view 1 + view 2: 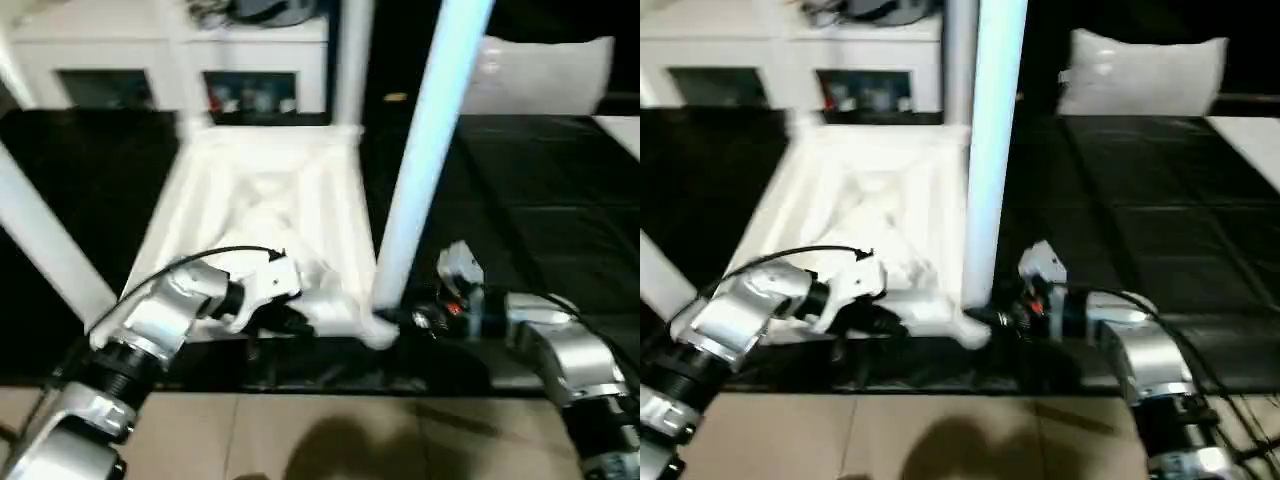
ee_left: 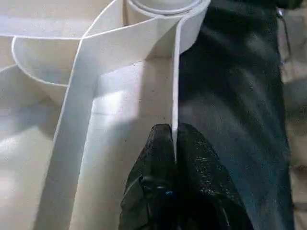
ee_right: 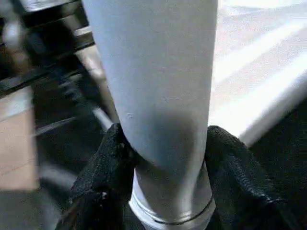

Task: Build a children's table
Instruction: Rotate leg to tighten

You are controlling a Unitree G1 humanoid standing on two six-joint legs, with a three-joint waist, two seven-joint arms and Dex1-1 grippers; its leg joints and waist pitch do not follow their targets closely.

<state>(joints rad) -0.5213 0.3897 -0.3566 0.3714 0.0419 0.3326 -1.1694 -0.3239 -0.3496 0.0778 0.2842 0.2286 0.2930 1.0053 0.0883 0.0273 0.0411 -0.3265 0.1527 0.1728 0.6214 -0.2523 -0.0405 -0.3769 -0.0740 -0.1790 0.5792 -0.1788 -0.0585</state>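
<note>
Your right hand point(image 3: 163, 158) grips 1 leg point(image 1: 425, 150) at the table top's point(image 1: 260, 200) 5 o'clock corner, seemingly part-seated; left hand point(image 2: 173, 148) pinches the rim. Next: release the leg to regrip it.

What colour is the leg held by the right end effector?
White, best seen in the right wrist view: leg, right end effector.

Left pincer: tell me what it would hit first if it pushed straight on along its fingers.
Likely the round corner socket. The left pincer is clamped on the tabletop's thin rim, which runs straight ahead to that socket; depth is hard to judge.
</note>
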